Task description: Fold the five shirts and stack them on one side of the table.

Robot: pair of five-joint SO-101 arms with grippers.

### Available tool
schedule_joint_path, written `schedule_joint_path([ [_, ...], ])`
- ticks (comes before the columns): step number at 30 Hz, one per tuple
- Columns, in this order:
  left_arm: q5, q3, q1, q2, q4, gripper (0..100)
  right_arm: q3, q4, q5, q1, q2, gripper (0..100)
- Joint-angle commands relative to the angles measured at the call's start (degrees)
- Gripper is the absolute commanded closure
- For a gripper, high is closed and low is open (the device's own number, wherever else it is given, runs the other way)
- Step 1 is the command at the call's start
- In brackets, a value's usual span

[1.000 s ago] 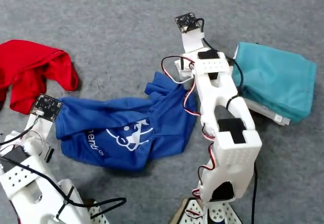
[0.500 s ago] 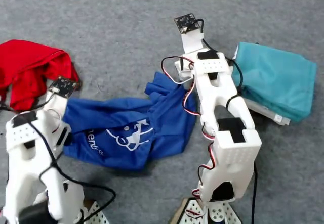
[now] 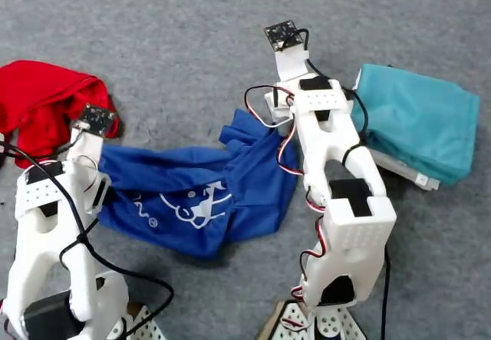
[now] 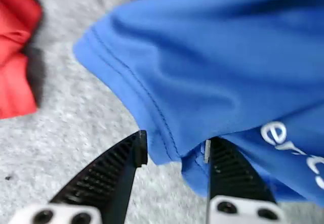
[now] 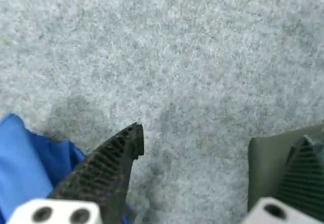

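- Here, the blue shirt (image 3: 199,202) lies crumpled in the middle of the table (image 3: 169,48), bunched into ridges with its printed side up, so we judge the step in hand to be getting a hold on it to spread it flat before any fold.
- In the left wrist view its stitched hem edge runs between the fingers of the left gripper (image 4: 174,148). The jaws stand apart on either side of that edge and have hold of nothing yet.
- We should close on the hem itself. It looks doubled over there, so we want both layers well between the fingers, not just the top one, or the cloth may slip out when pulled.
- We should then draw outward and low along the table, so the ridges pull out instead of lifting into a new heap.
- The right gripper (image 5: 217,143) hangs over bare table with its jaws wide apart and nothing in them, and a fold of blue cloth sits just beside one finger. We could use it to pin or take the far edge.
- The red shirt (image 3: 46,102) lies unfolded near the left arm, so we should keep the pull clear of it.
- The teal shirt (image 3: 418,121) sits folded at the right side.
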Motion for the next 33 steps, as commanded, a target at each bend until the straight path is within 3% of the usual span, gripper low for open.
schedule_joint_path([
  [1, 1.1, -2.2, 0.5, 0.1, -1.4, 81, -1.8, -0.7, -0.1, 1.0, -0.2, 57.4],
  [10, 0.1, -3.2, -0.4, 0.1, -0.7, 81, -1.8, -0.7, 0.0, 0.8, -0.2, 57.4],
  [20, -18.0, -14.2, -4.7, 0.1, 21.2, 81, -1.8, -0.7, 0.0, 0.7, -0.2, 57.4],
  [23, -20.4, -16.9, -4.8, 0.1, 25.1, 81, -1.8, -0.7, 0.0, 0.7, -0.2, 57.4],
  [33, -20.6, -11.6, -1.6, 7.3, 12.0, 81, -1.8, -0.7, 0.0, 0.7, -0.2, 57.4],
])
